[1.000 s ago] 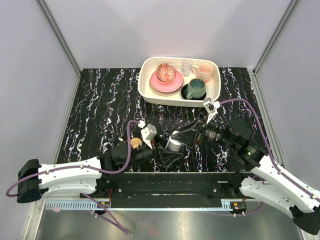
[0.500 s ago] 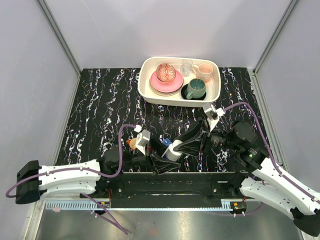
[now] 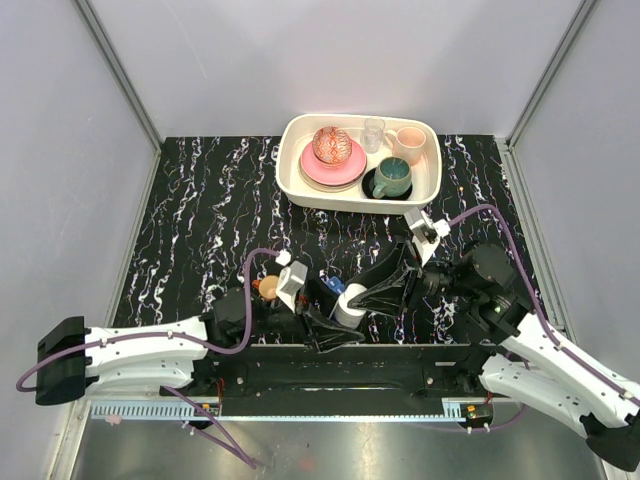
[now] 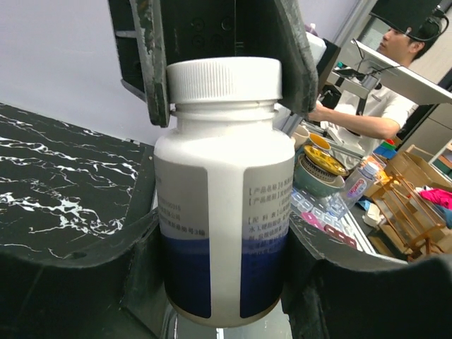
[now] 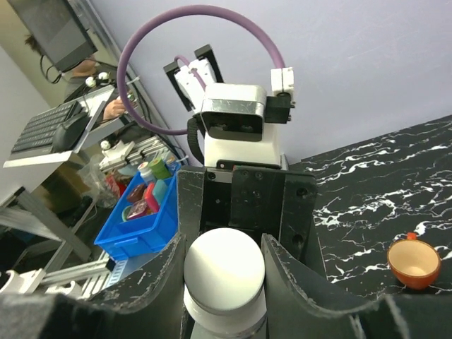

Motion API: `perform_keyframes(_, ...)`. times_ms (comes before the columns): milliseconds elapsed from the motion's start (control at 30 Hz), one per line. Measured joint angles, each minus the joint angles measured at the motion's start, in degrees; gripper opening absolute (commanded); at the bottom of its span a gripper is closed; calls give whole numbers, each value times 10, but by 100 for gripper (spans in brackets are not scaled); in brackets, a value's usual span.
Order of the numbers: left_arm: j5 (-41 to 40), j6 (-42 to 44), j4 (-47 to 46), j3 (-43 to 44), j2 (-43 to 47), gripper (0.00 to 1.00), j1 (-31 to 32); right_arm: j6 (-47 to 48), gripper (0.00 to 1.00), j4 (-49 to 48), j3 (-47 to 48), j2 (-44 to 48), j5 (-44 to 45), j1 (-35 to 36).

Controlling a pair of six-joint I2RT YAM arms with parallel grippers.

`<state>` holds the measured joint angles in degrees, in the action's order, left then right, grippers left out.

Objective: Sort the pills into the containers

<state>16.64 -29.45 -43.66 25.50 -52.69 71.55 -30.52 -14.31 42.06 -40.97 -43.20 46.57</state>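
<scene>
A white pill bottle (image 3: 350, 305) with a blue label band (image 4: 223, 212) is held tilted between my grippers near the table's front edge. My left gripper (image 3: 340, 322) is shut on the bottle's lower body (image 4: 222, 282). My right gripper (image 3: 362, 292) is shut on the bottle's white screw cap (image 5: 224, 258), one finger on each side (image 4: 223, 79). The small round orange cup (image 3: 267, 288) stands empty just left of the left wrist; it also shows in the right wrist view (image 5: 414, 263). A bit of the blue pill box (image 3: 334, 285) shows behind the bottle. No pills show.
A white tray (image 3: 292, 180) at the back holds pink plates (image 3: 330, 168) with a patterned bowl (image 3: 331, 144), a clear glass (image 3: 373, 133), a pink cup (image 3: 409, 140) and a teal mug (image 3: 392, 177). Black marbled tabletop (image 3: 200, 220) lies to the left.
Both grippers and the bottle between them have shifted a little toward the near edge. The left arm has drawn back, and the blue pill box now shows behind the bottle.
</scene>
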Motion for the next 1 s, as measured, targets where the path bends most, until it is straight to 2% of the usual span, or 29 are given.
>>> perform_keyframes(267,49,0,0,10,-22,0,0,9,0,-24,12,-33,-74,0)
perform_keyframes(467,61,5,3,15,-22,0,1,38,1,2,25,-29,-90,0)
perform_keyframes(600,62,6,5,15,-22,0,2,47,22,13,26,-24,-90,0)
perform_keyframes(633,62,6,6,15,-22,0,2,48,38,15,26,-24,-90,0)
perform_keyframes(767,63,7,7,15,-22,0,2,47,65,18,27,-25,-93,0)
perform_keyframes(1000,61,7,28,15,-22,0,1,35,87,15,31,-24,-92,0)
